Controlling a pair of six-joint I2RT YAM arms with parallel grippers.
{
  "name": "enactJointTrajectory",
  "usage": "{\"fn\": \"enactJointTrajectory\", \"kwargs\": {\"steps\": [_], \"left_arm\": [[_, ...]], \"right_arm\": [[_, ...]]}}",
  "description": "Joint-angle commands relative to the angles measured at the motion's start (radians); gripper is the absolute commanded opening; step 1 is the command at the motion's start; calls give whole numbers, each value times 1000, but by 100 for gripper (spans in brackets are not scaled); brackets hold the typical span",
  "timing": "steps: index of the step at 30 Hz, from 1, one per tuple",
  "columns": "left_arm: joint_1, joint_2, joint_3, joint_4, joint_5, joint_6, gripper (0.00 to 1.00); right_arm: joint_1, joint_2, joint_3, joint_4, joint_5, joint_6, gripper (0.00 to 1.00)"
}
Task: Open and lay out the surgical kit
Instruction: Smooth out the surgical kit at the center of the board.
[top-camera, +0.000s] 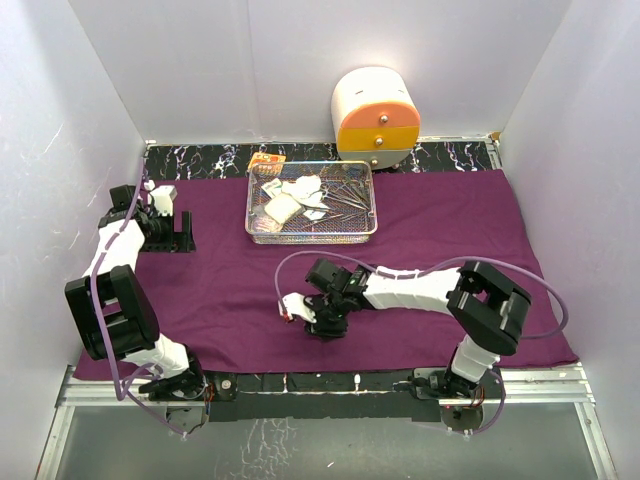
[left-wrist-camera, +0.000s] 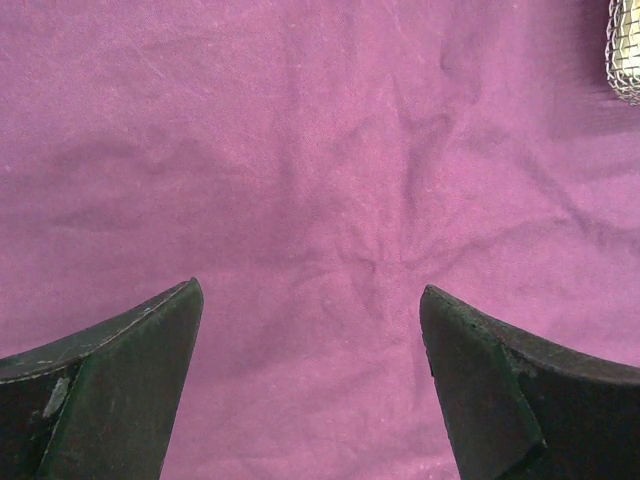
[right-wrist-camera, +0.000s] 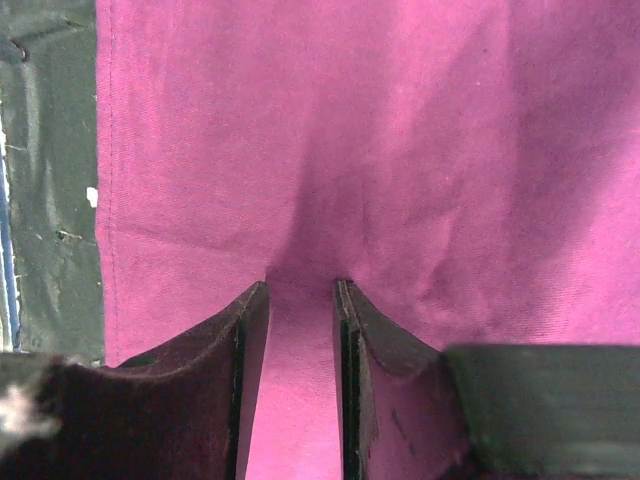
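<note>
R end effector (right-wrist-camera: 300, 290): jaws nearly together with a narrow gap. A strip of large purple cloth (right-wrist-camera: 400, 150) shows in the gap, and a shadowed crease runs away from the tips. Can't tell if the cloth is actually clamped or just lying under the tips. It sits low on the cloth, centre-near, close to the near hem. Dark marbled counter (right-wrist-camera: 50, 200) shows just past that hem. R arm (top-camera: 410, 285) reaches in from the near-right base across the cloth.

L end effector (left-wrist-camera: 310, 288): wide open, nothing btwn the jaws, over bare wrinkled cloth on the left side. Corner of wire-mesh tray (left-wrist-camera: 625, 50) is at the edge of the L wrist view.

Cloth is spread out and covers most of the counter. Tray sits on it far-centre, well apart from both end effectors. Inside are white gauze wads (top-camera: 290, 205) in the left half and forceps (top-camera: 345, 195) in the right half. Orange packet (top-camera: 265, 160) at the tray's far-left corner. White-and-orange cabinet (top-camera: 377, 115) is beyond the tray's far-right corner, by the far wall.
</note>
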Motion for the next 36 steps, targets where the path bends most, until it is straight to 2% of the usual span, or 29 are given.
{"fn": "enactJointTrajectory", "kwargs": {"steps": [1, 10, 15, 19, 26, 29, 33, 36], "left_arm": [[-4, -22, -17, 13, -7, -8, 89], [-5, -3, -16, -1, -53, 34, 89], [-7, 9, -11, -24, -104, 74, 90], [-6, -11, -36, -61, -147, 139, 90], [-6, -147, -175, -192, -194, 345, 90], [-7, -232, -226, -257, -243, 408, 90], [-6, -331, -264, -341, -223, 471, 91], [-6, -372, -316, -344, -230, 513, 92]], "right_arm": [[48, 28, -16, 7, -5, 21, 29], [150, 72, -19, -84, -42, 19, 22], [145, 45, 3, -121, 24, 14, 20], [98, -26, 25, -148, 17, 1, 20], [-134, -150, 52, -215, -18, -24, 21], [-295, -207, 41, -231, -33, -50, 21], [-497, -249, 35, -259, -26, -85, 22], [-618, -260, 34, -280, -22, -106, 22]]}}
